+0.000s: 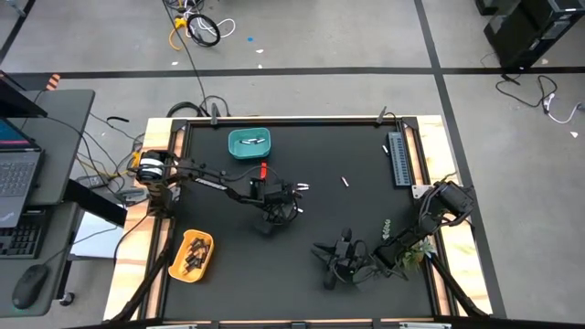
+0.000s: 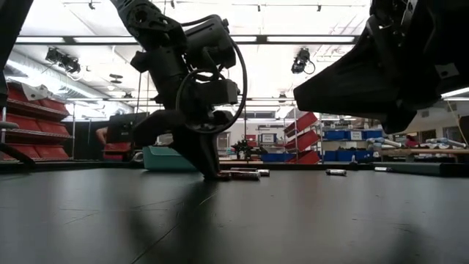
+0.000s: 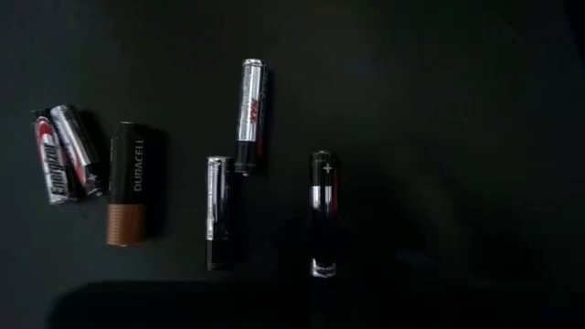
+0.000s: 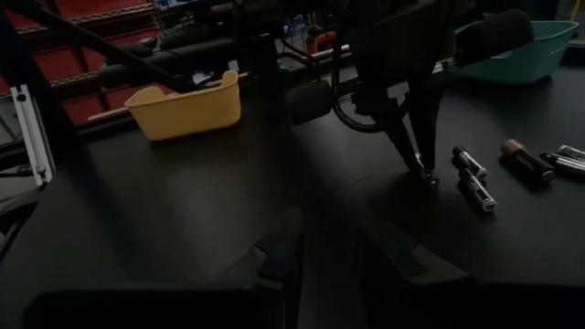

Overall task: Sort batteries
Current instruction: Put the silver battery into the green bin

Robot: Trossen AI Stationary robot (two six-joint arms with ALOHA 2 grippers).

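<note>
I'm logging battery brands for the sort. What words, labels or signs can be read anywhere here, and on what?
"DURACELL": on the black-and-copper battery, left wrist view.
"+": on the end of the dark battery.
Red-and-silver battery: has printed lettering, too blurred to read.
Silver battery: has red print, too small to read.
Other views: nothing readable.

The left arm reaches from the left edge toward the frame's centre, its left gripper (image 1: 294,190) tipped down to the surface, fingers drawn close together. The right arm sits folded at lower right, right gripper (image 1: 322,252) low.
</note>
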